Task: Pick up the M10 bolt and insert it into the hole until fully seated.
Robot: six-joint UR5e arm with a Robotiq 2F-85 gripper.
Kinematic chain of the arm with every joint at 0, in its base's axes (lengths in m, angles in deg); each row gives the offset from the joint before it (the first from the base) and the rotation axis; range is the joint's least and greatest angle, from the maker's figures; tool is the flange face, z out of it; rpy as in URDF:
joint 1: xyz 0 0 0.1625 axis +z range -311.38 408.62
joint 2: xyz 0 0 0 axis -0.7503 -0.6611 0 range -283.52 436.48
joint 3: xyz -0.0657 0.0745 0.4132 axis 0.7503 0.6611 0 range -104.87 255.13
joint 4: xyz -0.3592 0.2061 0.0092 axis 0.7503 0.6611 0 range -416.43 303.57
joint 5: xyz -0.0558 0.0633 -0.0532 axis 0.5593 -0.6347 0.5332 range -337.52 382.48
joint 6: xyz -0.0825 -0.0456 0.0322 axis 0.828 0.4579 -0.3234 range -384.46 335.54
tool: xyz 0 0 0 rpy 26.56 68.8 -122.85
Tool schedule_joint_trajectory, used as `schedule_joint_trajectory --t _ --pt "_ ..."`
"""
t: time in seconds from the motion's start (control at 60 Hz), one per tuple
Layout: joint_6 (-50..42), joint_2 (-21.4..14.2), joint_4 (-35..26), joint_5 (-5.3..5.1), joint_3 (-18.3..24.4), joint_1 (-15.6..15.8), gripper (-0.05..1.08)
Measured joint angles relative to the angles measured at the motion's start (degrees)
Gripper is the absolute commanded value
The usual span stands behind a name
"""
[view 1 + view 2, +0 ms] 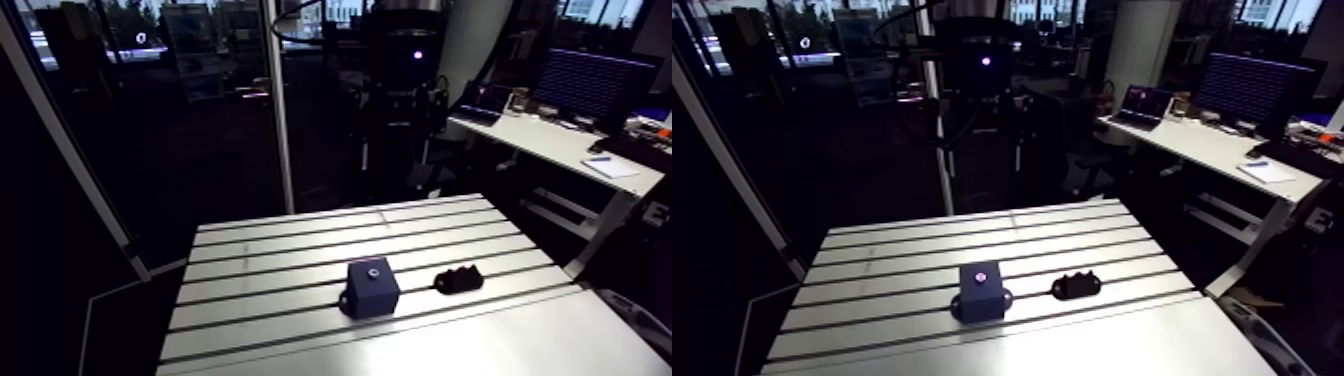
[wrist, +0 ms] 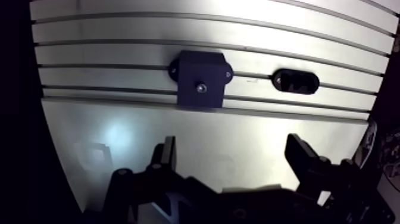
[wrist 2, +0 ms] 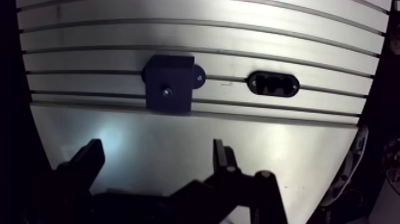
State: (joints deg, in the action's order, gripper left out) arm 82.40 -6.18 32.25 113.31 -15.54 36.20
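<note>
Tool [image 2: 232, 146] wide open, empty, over the surface [image 2: 178, 137].
Ahead sat the dark block [image 2: 199, 71] with a shiny spot [image 2: 202, 88] on top, black holder [image 2: 296, 81] just beside; I couldn't tell if that spot was the bolt.

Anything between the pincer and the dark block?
No. In the wrist view only bare table lies between the open pincer and the dark block.
</note>
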Motion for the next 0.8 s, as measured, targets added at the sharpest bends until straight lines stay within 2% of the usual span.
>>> schedule_joint_trajectory --t 0.383,0.567,0.8 --pt "-0.53 0.92 -8.69 0.57 10.43 -0.09 0.01" --pt "-0.67 1.18 -9.74 0.75 11.76 -0.13 0.01" --pt "-3.37 0.82 -9.25 0.82 11.18 0.06 0.01"
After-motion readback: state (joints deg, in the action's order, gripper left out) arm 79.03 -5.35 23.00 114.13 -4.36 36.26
